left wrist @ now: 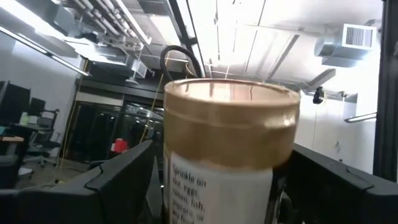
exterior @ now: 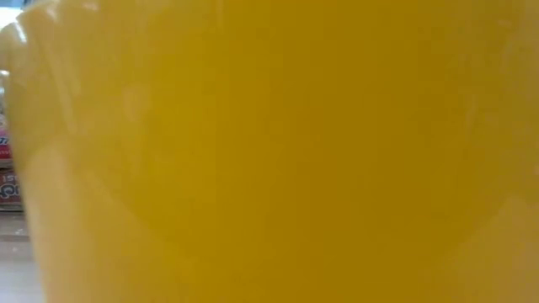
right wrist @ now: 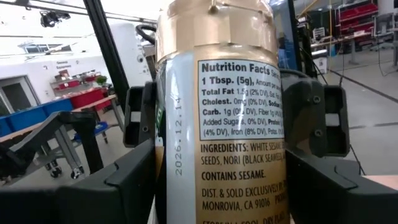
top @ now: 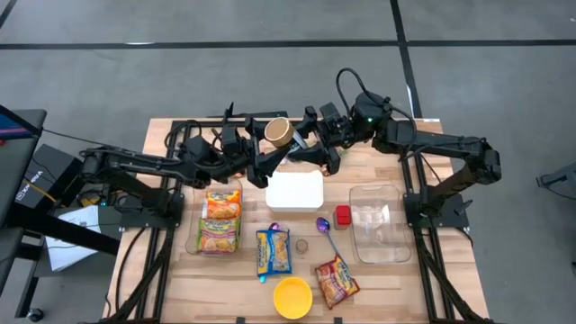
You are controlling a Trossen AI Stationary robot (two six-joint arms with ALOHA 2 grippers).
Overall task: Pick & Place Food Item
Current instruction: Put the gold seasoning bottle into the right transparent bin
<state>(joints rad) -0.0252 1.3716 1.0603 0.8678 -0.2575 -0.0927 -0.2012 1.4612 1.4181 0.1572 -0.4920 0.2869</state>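
Note:
A seasoning jar (top: 277, 131) with a gold lid and a white printed label is up in the air over the table's far middle, between my two grippers. My right gripper (right wrist: 221, 180) reaches in from the table's right and is shut on the jar's labelled body (right wrist: 236, 124). My left gripper (left wrist: 217, 186) comes from the table's left, slanting upward. It stands open, one finger on each side of the jar (left wrist: 230, 137) below the lid. In the right wrist view the left gripper's fingers (right wrist: 134, 118) show behind the jar. My right gripper pinches the jar's labelled body (right wrist: 168, 180) between its two fingers, low on the jar, well below the gold lid. The fingers come about level from the table's right. The jar stands lid up in the hold, lifted clear of the table.
Under the arms lies a white lidded box (top: 294, 190), with a clear tub (top: 378, 220) and a small red thing (top: 343, 215) to its right. A purple spoon (top: 326, 229) and noodle packets (top: 220, 220) lie nearer. A yellow bowl (top: 292, 297) at the near edge fills the low view (exterior: 269, 151).

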